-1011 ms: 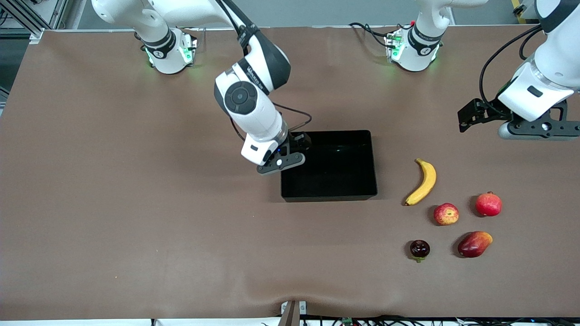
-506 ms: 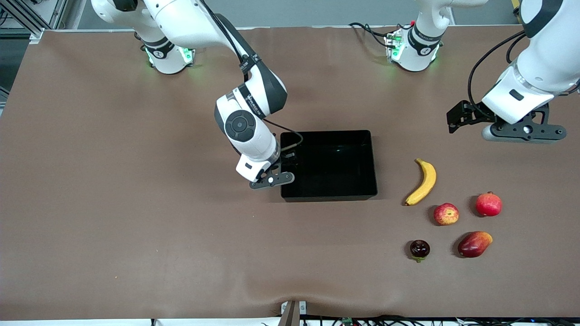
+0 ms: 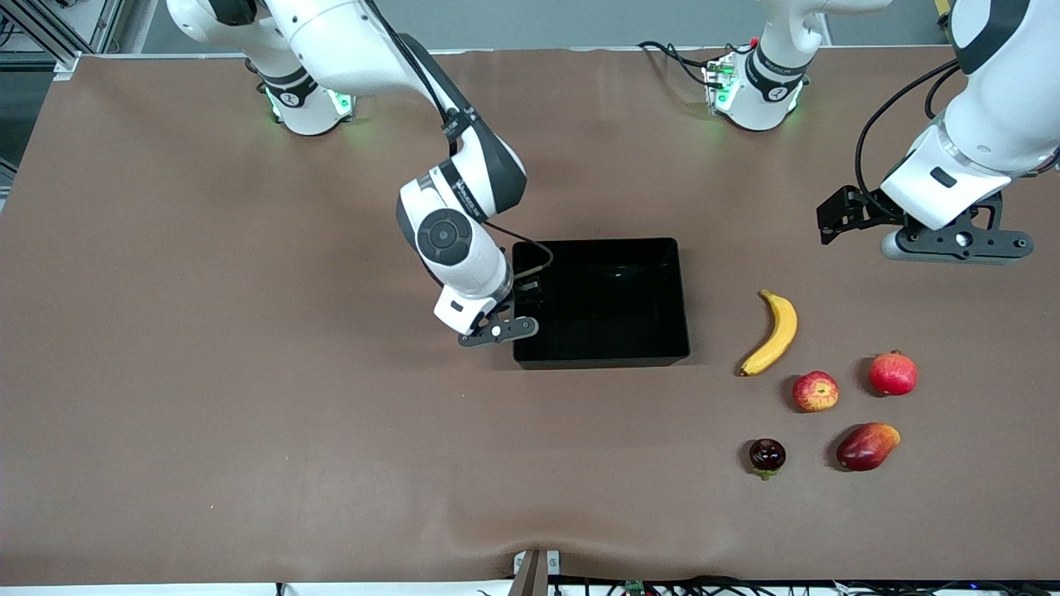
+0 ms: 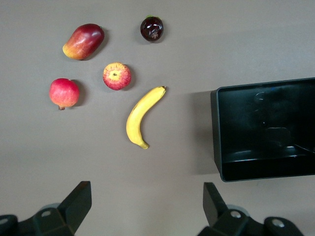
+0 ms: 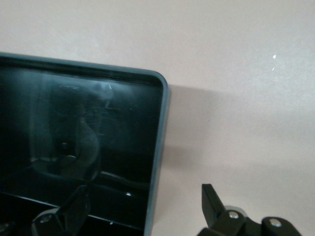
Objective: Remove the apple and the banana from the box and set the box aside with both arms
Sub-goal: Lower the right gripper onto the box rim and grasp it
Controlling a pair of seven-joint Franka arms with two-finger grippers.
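Box [image 3: 600, 302] sits near the middle of the table [image 3: 207, 331], black, shallow, and nothing visible inside it. Banana [image 3: 773, 333] and apple [image 3: 816, 391] lie on the table toward the left arm's end, well apart from the box, the apple just nearer the front camera than the banana; so the fruit removal looks done and only the two-arm shift of the box appears to remain. Three other fruits lie close by: a red round fruit [image 3: 893, 373], a mango [image 3: 866, 446] and a small dark fruit [image 3: 767, 455]. Right end effector [image 3: 499, 330] hangs low at the box wall on the right arm's side, fingers released and spread; the right wrist view shows one finger [image 5: 74, 209] over the box interior and the other outside the wall [image 5: 160, 147], straddling it, nothing gripped. Left end effector [image 3: 952, 242] hovers over bare table, well apart from the box, released and empty; the left wrist view looks down on fruit and box. Risks, as judged: if the right end effector closes and pulls alone, the box could pivot or tip at that wall. The left arm's path to its box wall passes above the banana; a low approach could knock it. A shift toward the left arm's end would sweep into the fruit.
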